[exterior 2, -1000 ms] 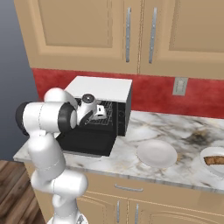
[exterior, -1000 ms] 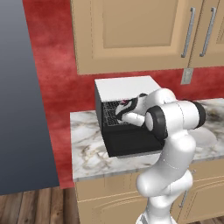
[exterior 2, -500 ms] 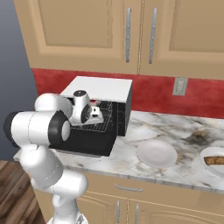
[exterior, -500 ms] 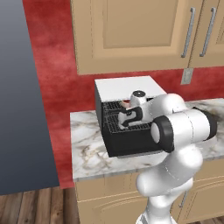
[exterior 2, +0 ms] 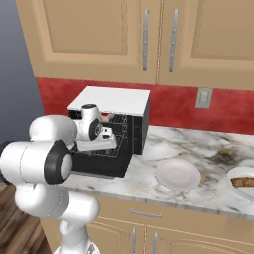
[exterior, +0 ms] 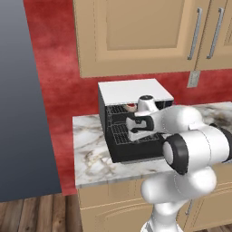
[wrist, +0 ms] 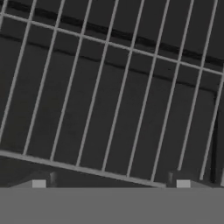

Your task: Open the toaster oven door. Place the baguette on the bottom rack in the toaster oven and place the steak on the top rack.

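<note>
The pincer (exterior: 130,128) is hovering released in front of the open toaster oven (exterior: 131,93), its fingertips (wrist: 38,183) spreading over a wire rack (wrist: 113,87).

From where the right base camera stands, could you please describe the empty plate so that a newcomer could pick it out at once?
Start at the black toaster oven with the flat white top on the marble counter. To its right, near the counter's front edge, lies a round white plate. It holds nothing, unlike the dish at the far right edge, which carries a brown piece of food.
</note>
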